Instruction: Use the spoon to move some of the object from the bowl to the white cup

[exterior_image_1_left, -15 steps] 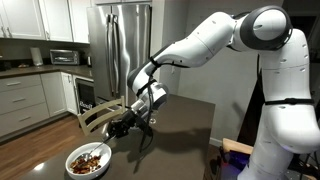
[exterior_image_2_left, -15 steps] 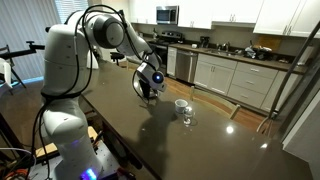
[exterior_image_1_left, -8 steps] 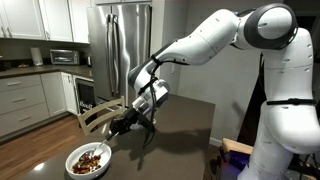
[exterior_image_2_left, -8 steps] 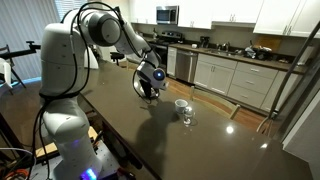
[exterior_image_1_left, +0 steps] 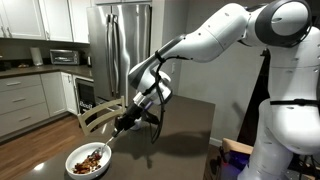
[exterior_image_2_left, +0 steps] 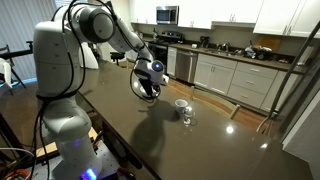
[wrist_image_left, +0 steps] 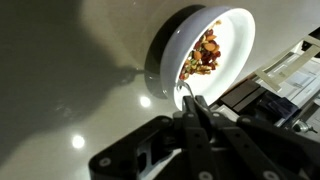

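Note:
The wide white bowl (exterior_image_1_left: 88,160) holds a heap of brown and reddish pieces (exterior_image_1_left: 89,157). In the wrist view the bowl (wrist_image_left: 166,48) and the pieces (wrist_image_left: 205,52) lie just ahead of my fingers. My gripper (exterior_image_1_left: 127,121) hangs above and beside the bowl, shut on the slim light spoon (wrist_image_left: 186,93), whose end points toward the bowl. In an exterior view the gripper (exterior_image_2_left: 148,88) hides the bowl. The small white cup (exterior_image_2_left: 181,104) stands on the dark table a short way from the gripper.
A tiny clear glass (exterior_image_2_left: 187,118) stands next to the white cup. A wooden chair (exterior_image_1_left: 95,115) is at the table edge by the bowl. The dark table (exterior_image_2_left: 150,140) stretches toward the camera. Kitchen counters (exterior_image_2_left: 240,75) and a fridge (exterior_image_1_left: 120,45) stand behind.
The arm has lifted and swung a little, and the gripper with the spoon has risen slightly over the bowl. Bowl, cup and glass have not moved.

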